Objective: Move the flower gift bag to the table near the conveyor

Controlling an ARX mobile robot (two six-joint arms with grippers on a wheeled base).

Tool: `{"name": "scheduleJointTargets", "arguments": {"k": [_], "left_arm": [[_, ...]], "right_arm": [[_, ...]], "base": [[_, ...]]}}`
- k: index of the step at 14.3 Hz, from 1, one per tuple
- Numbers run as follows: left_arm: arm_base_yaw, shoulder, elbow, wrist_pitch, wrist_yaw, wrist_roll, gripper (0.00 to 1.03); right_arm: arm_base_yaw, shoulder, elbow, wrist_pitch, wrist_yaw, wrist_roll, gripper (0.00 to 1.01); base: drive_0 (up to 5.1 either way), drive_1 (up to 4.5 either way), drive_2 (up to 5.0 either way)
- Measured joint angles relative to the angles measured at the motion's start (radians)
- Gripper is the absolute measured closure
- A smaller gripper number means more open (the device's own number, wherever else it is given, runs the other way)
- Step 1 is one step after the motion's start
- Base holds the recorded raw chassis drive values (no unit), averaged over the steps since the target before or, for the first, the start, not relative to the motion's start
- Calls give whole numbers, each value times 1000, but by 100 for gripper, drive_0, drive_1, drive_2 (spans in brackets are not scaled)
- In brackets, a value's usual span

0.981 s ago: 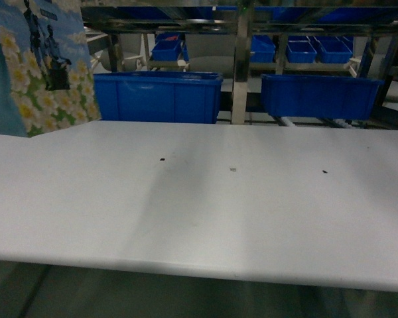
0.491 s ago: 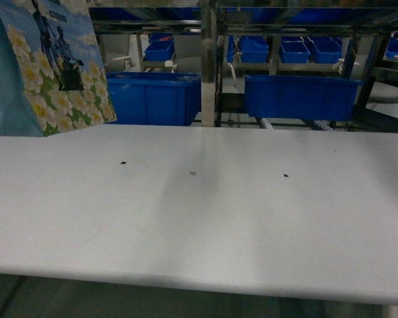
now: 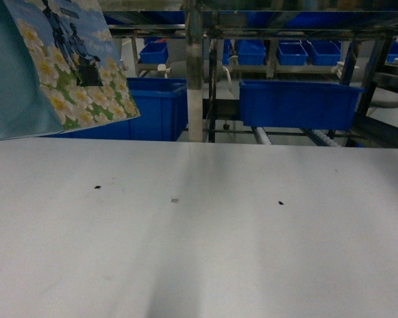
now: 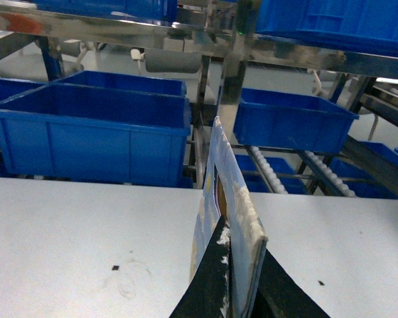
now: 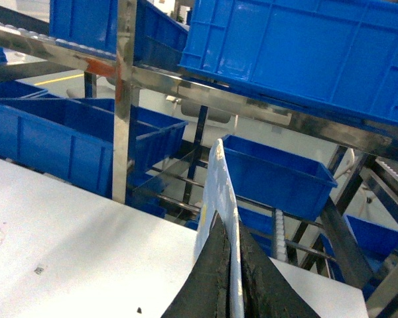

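The flower gift bag, light blue with white and yellow flowers, hangs tilted at the upper left of the head view, above the far edge of the white table. Neither gripper shows in the head view. In the left wrist view my left gripper is shut on the bag's upper edge, over the table. In the right wrist view my right gripper is shut on a thin edge of the bag. The conveyor's pale rollers run behind the table, and they also show in the wrist views: rollers, rollers.
Big blue bins stand on the steel-framed rack just behind the table, and more bins fill the shelves above. A steel post rises behind the table's middle. Tiny dark specks dot the tabletop.
The head view has closed in on the table, whose front edge has left the frame. The bag has shifted right in that view, and the bins and rack look nearer.
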State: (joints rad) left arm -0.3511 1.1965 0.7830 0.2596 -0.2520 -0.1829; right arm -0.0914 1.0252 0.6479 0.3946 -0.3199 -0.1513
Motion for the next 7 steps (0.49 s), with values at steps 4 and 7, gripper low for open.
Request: {"name": "scheduleJointTargets", "arguments": {"k": [4,7], "left_arm": [[13,-1,0,1,-13,0,101],[-4,-1,0,0,5,0,101]], "right_arm": [[7,3,0,-1,-13,0,99],[0,1,0,-5,-2,0,99]], "base": [[-19,-19,-19],[-160,57,57]]}}
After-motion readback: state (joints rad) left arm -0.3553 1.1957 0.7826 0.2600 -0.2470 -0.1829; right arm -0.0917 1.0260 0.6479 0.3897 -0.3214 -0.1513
